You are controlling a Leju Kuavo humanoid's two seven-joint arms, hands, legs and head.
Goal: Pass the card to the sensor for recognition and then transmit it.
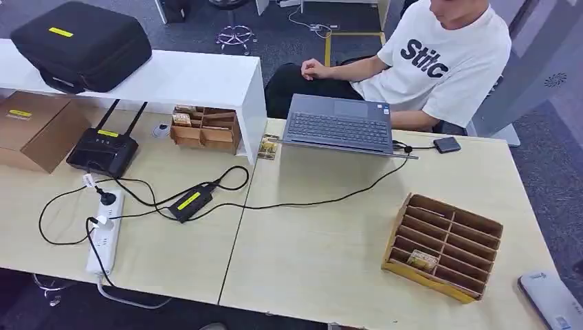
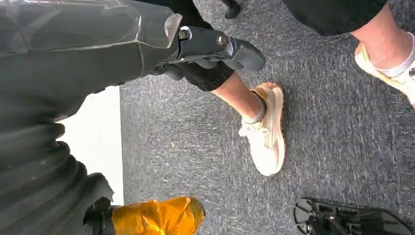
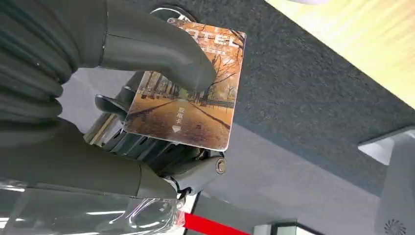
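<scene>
In the right wrist view my right hand (image 3: 122, 112) grips a card (image 3: 188, 95) printed with an autumn tree avenue; the thumb presses on its face and the fingers lie behind it. The hand hangs off the table, over grey floor. A small dark sensor pad (image 1: 447, 144) lies on the table to the right of the laptop (image 1: 338, 125), wired to it. My left hand (image 2: 215, 46) hangs over the carpet with its thumb stretched out and nothing in it.
A slotted wooden card rack (image 1: 443, 247) with one card (image 1: 422, 260) stands at the front right. A person in a white T-shirt (image 1: 440, 58) sits behind the laptop. Left of it are a smaller wooden box (image 1: 206, 128), a router (image 1: 103, 150), a power strip (image 1: 105, 234) and cables. Someone's feet (image 2: 266, 132) are near my left hand.
</scene>
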